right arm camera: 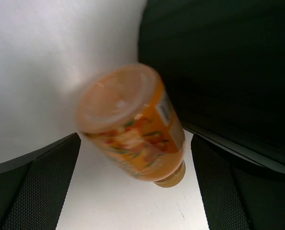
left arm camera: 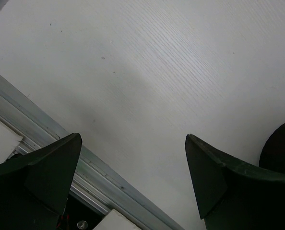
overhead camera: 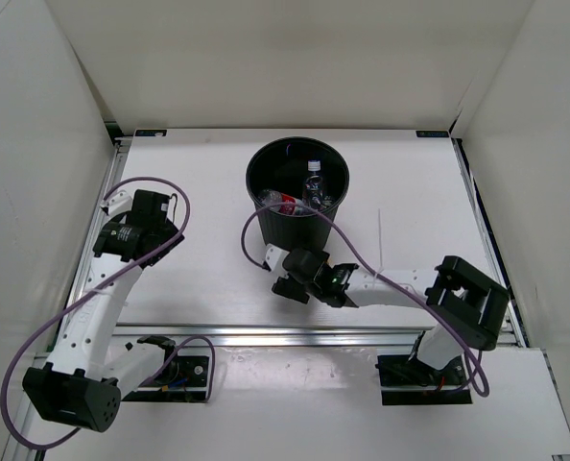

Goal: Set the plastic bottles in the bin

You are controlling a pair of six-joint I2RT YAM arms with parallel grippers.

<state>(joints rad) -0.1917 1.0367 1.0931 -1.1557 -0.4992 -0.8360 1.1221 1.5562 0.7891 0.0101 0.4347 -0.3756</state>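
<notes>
The black ribbed bin [overhead camera: 295, 229] stands at the back middle of the table. Inside it are a clear bottle with a white cap [overhead camera: 314, 181] and a red-labelled one [overhead camera: 272, 200]. My right gripper [overhead camera: 289, 275] hangs low just in front of the bin's base, open. In the right wrist view a stubby orange bottle [right arm camera: 133, 122] sits blurred between the wide-apart fingers of that gripper [right arm camera: 135, 143], its base toward the camera, with a gap on each side. The bin's wall [right arm camera: 219, 62] is right behind it. My left gripper [left arm camera: 133, 143] is open over bare table, holding nothing.
An aluminium rail [left arm camera: 41, 129] runs along the table's left edge, right under the left gripper [overhead camera: 149, 229]. White walls close in the back and both sides. A purple cable [overhead camera: 256, 230] loops from the right arm past the bin's near side. The bin's edge [left arm camera: 281, 143] shows far right.
</notes>
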